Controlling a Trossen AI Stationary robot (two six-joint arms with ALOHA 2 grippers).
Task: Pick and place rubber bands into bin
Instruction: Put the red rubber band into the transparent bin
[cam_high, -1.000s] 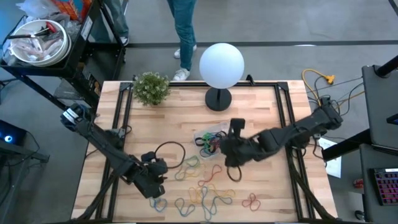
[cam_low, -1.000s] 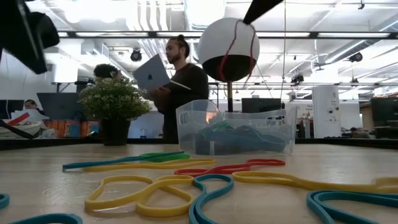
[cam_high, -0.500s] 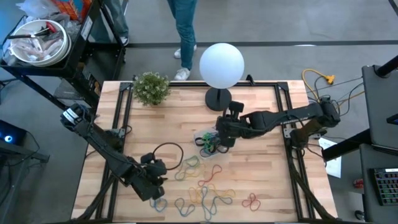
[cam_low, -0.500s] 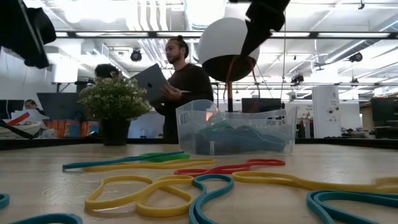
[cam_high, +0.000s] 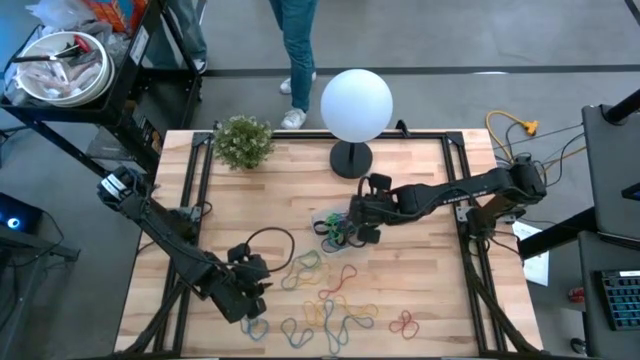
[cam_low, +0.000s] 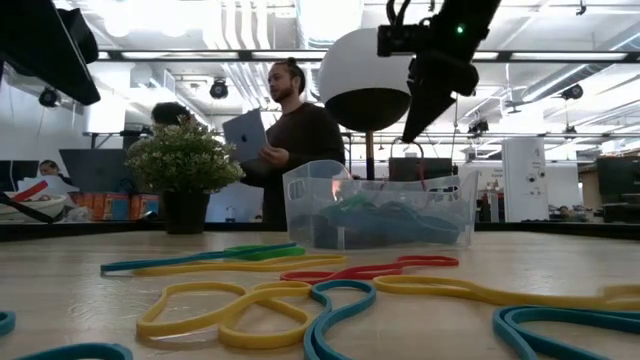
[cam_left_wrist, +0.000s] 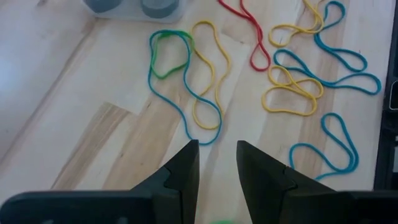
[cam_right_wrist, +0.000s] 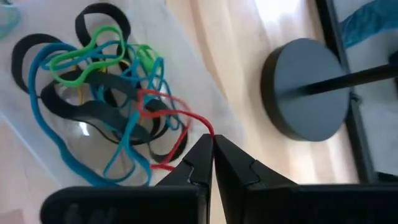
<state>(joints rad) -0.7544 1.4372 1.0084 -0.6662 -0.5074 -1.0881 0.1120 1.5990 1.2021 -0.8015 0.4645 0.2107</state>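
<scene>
Rubber bands (cam_high: 325, 300) lie loose across the near part of the wooden table (cam_high: 420, 290), others heaped in the clear bin (cam_low: 378, 208) mid-table. The right gripper (cam_right_wrist: 212, 144) hangs above the bin, pinched shut on a red band (cam_right_wrist: 177, 118); the left gripper (cam_left_wrist: 217, 167) hovers near-left, fingers apart, empty. Beyond stand a globe lamp (cam_high: 355, 105), potted plant (cam_high: 243, 140) and a person (cam_low: 295, 130).

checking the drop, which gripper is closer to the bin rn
Right. The right gripper hangs directly over the bin, shut on a red rubber band. The left gripper is over the table's near-left part, well away.
</scene>
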